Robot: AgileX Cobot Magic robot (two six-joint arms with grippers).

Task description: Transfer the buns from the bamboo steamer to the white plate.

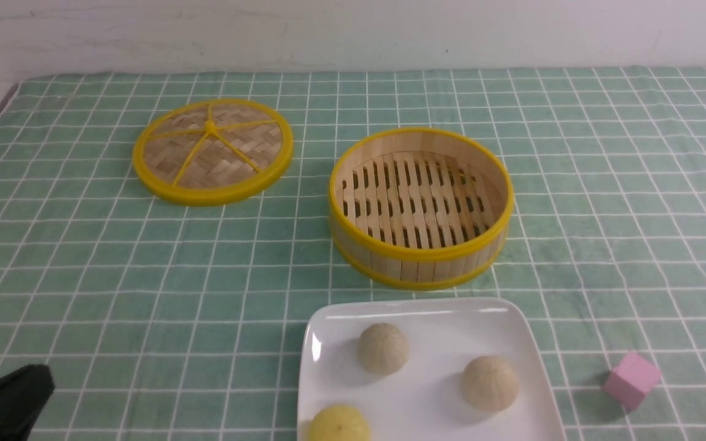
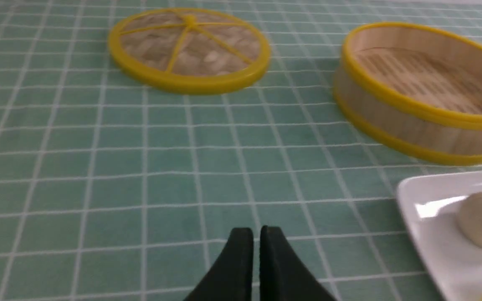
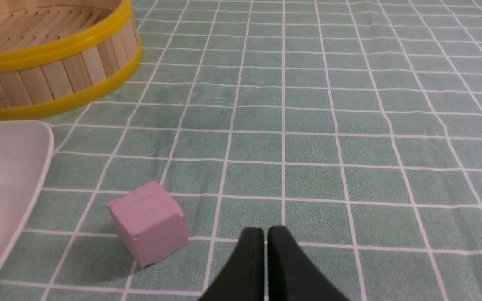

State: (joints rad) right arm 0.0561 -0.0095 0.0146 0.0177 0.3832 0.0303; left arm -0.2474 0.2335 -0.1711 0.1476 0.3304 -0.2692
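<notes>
All three buns [image 1: 382, 348] sit on the white plate [image 1: 426, 401]; the bamboo steamer [image 1: 420, 205] behind it holds nothing. Left gripper [image 2: 256, 235] and right gripper [image 3: 265, 234] hang low over the tabletop [image 1: 144, 275], fingers pressed nearly together, pinching nothing

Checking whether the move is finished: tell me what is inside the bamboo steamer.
Nothing: the bamboo steamer shows only its bare slatted floor. Its near wall hides a thin strip of floor. All three buns sit on the white plate.
</notes>
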